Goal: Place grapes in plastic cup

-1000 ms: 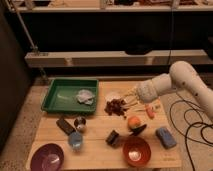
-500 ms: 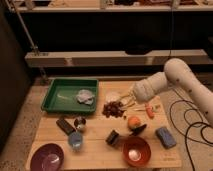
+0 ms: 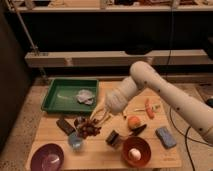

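One change is noted: the gripper [image 3: 100, 117] has been carried from centre frame to lower left, jaws clamped on the grapes [image 3: 88, 128], now just beside the plastic cup [image 3: 76, 142]. Release over the purple bowl is judged near.

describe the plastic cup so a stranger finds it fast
On the wooden table, a wide purple bowl sits at the near-left corner. Just right of it stands the plastic cup, beside the grapes in the gripper. It alone is small, pale blue, translucent.
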Action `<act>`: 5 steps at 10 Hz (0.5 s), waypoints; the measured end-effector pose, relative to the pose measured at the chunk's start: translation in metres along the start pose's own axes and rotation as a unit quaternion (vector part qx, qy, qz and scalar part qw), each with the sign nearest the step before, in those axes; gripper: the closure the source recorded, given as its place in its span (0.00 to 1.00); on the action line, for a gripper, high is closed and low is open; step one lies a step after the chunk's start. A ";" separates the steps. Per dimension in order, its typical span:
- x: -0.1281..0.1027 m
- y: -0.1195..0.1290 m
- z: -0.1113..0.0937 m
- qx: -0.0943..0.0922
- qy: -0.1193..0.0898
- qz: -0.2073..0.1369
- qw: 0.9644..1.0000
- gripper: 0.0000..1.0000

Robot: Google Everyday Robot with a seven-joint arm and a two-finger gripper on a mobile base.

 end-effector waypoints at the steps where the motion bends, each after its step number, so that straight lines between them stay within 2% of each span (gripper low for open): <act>1: -0.008 -0.005 0.018 -0.015 -0.020 -0.008 1.000 1.00; 2: -0.020 -0.008 0.042 -0.036 -0.053 -0.021 0.998 1.00; 3: -0.032 -0.006 0.062 -0.049 -0.107 -0.027 0.993 1.00; 4: -0.036 -0.005 0.073 -0.053 -0.140 -0.030 0.988 1.00; 5: -0.039 -0.010 0.092 -0.059 -0.178 -0.034 0.982 1.00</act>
